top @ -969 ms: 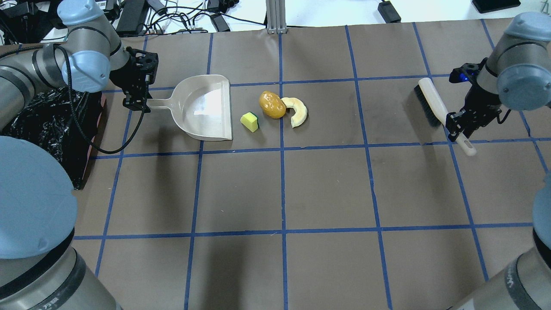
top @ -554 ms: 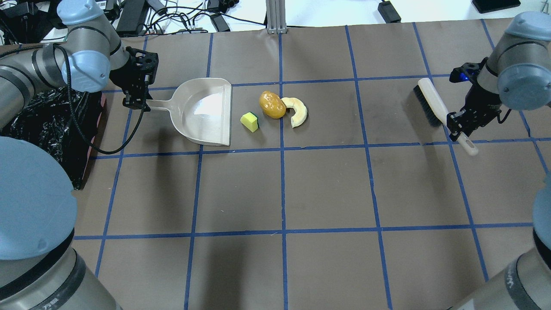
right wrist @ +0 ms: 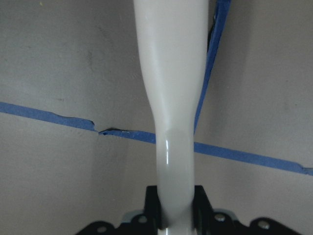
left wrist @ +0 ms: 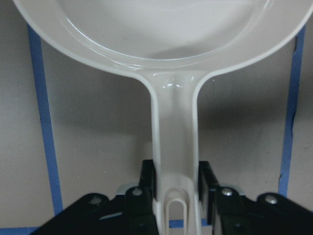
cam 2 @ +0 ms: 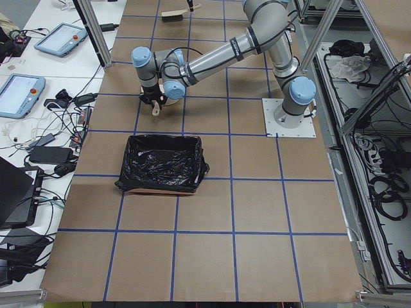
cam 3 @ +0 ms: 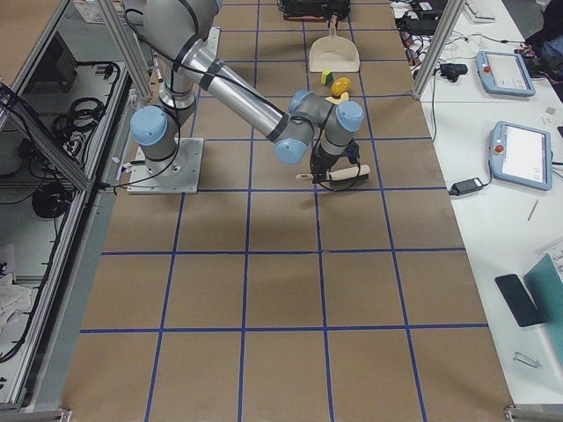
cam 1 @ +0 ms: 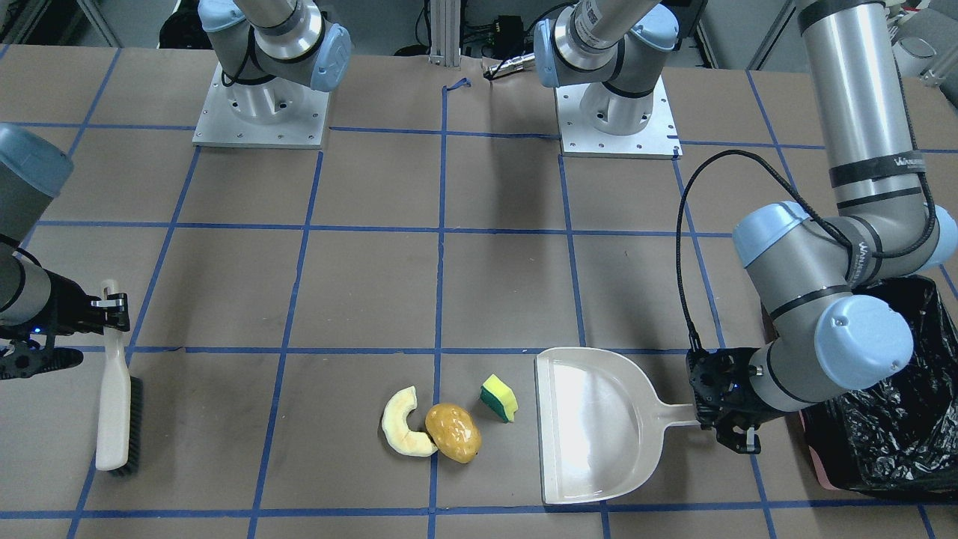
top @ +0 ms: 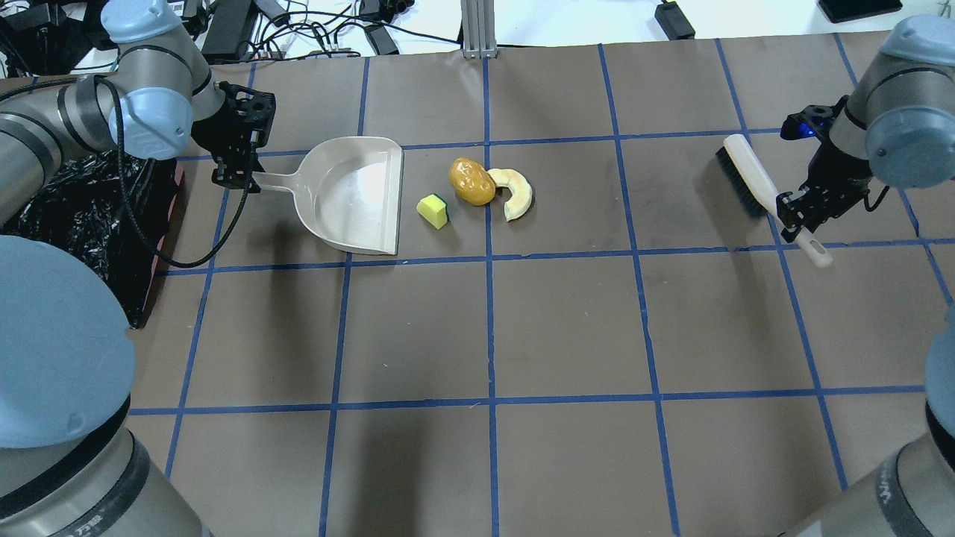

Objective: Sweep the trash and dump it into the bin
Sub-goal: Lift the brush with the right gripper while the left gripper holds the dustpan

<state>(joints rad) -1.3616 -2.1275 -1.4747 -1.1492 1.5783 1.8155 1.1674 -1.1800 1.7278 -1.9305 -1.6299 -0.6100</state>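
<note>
Open table (top: 634, 194) runs from brush (top: 746, 179) to crescent slice (top: 516, 195); the dustpan (top: 358, 195) blocks beyond the sponge wedge (top: 433, 211).

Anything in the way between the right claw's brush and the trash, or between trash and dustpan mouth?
Nothing visible. Only bare table separates the brush, held by the right claw, from the crescent slice, potato and sponge wedge. The sponge wedge lies nearest the mouth of the dustpan, a clear gap between them.

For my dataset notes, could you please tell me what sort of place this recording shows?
Probably a robotics lab cell: robot arms on bolted base plates, a table papered brown and gridded with blue tape, and teach pendants on side benches.
</note>
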